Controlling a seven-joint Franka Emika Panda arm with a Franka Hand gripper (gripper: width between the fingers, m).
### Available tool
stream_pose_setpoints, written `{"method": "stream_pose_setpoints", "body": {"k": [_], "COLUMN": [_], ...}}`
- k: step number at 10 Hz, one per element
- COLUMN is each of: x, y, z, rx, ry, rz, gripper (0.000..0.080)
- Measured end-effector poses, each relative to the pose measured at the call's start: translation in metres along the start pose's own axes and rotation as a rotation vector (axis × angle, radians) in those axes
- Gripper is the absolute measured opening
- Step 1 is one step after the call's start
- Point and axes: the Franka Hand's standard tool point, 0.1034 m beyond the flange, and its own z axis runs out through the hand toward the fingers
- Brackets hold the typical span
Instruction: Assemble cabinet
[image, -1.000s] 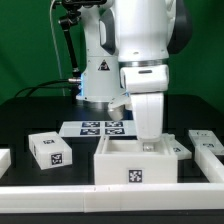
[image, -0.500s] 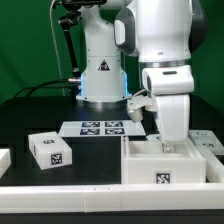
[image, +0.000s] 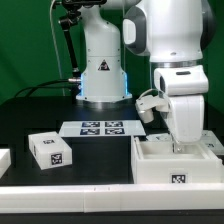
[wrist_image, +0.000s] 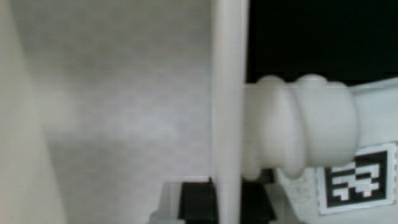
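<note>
Hand (image: 180, 146) clamped on cabinet (image: 158, 168), both shifted toward exterior view's right

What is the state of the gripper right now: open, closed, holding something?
The gripper: closed, pinching a thin wall of the cabinet between its fingers.

A robotics lab: marker board (image: 101, 127), black table (image: 30, 112).

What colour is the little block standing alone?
The block is white with black-and-white markers; exterior view shows it best.
</note>
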Motion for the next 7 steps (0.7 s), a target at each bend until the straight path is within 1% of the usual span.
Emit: {"method": "stream_pose_setpoints", "body": {"k": [2,3,5,6,7], "x": [0.0,-0.001,-0.004,-0.004,-0.003], "y": [0.0,-0.001,-0.003,-0.005,-0.009], "z": [0.0,-0.001,-0.006,-0.01,-0.017], "rx": [0.001,0.0,-0.003,-0.007,-0.015], "ry": [0.0,-0.001,-0.003,-0.004,-0.004], "rz": [0.002,0.004,0.009,0.017,0.037], "gripper": [0.0037,0.0159,0.043,0.043,0.0608]}}
